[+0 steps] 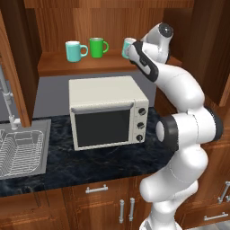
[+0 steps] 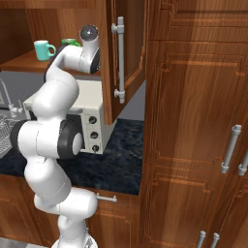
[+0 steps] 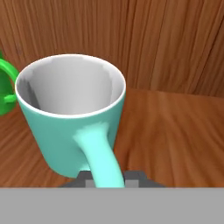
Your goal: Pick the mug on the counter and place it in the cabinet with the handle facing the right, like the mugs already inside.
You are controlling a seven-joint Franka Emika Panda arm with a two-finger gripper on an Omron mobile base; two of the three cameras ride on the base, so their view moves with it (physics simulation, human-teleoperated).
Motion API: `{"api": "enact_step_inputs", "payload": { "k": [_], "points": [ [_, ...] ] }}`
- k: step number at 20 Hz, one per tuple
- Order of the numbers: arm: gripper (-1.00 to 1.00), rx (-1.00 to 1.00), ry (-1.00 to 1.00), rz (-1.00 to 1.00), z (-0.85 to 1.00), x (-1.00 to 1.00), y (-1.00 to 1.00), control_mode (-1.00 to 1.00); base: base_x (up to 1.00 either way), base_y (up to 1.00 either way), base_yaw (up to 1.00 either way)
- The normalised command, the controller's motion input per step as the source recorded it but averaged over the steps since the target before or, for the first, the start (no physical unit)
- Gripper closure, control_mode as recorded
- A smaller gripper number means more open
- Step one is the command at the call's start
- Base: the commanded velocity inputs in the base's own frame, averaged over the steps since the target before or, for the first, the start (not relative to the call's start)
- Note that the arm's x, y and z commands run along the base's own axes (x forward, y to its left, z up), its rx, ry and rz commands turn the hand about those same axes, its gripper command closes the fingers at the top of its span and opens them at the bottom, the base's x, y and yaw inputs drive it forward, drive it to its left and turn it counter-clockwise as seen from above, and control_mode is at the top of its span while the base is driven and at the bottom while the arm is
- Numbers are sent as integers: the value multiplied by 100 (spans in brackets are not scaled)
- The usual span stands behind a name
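Observation:
The pale aqua mug (image 1: pixel 127 46) stands on the shelf of the wooden cabinet (image 1: pixel 90 65), to the right of the bright green mug (image 1: pixel 96 46) and the teal mug (image 1: pixel 73 50). My gripper (image 1: pixel 134 53) reaches it from the right. In the hand view the mug (image 3: pixel 70 109) stands upright on the plank shelf (image 3: pixel 175 131), its loop handle pointing back at the camera. The gripper (image 3: pixel 109 178) is shut on that handle, one dark tip on each side. The green mug's handle (image 3: pixel 6 87) shows at the left edge. The black counter (image 1: pixel 90 161) lies below.
A cream toaster oven (image 1: pixel 108 112) stands on the counter under the shelf. A steel sink (image 1: pixel 20 152) with a tap lies at the left. The open cabinet door (image 2: pixel 123 58) hangs right of the arm. Tall wooden cupboards (image 2: pixel 193 121) rise further right.

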Motion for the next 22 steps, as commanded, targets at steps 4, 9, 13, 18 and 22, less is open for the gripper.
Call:
{"api": "enact_step_inputs", "payload": {
  "k": [4, 9, 13, 18, 22],
  "points": [
    [100, 0, 0, 10, 0, 28, 0, -100, 0, 0, 0],
    [100, 0, 0, 9, 0, 12, 2, -100, 0, 0, 0],
    [100, 0, 0, 8, 0, 1, 1, -100, 0, 0, 0],
    [100, 0, 0, 11, 0, 9, 0, -100, 0, 0, 0],
    [100, 0, 0, 12, 0, 19, 0, -100, 0, 0, 0]
  ]
}}
